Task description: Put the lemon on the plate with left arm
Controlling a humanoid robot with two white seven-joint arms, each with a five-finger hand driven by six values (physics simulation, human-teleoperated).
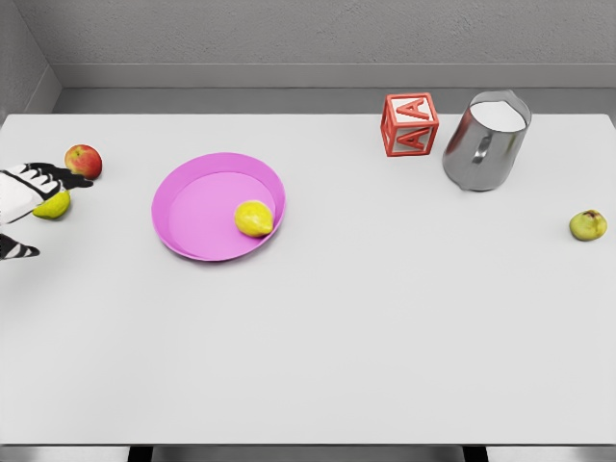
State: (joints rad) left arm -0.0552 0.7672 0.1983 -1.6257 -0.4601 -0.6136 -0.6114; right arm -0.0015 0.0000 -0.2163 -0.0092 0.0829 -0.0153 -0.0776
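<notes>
Resting inside the pink plate (183,207), toward its four o'clock rim, the lemon (253,218) looks already delivered, so the placing step seems done. The left hand (21,197) sits at the worktop's (366,327) nine o'clock edge, its fingers (65,178) spread and gripping nothing, just over a yellow-green fruit (54,205). The next move is likely only a clean retreat, without nudging that fruit or the red apple (84,161) beside it. By count: one lemon, one plate, one apple, one lettered block (410,123), one metal pitcher (487,141), and two yellow-green fruits, the second (587,225) at three o'clock.
</notes>
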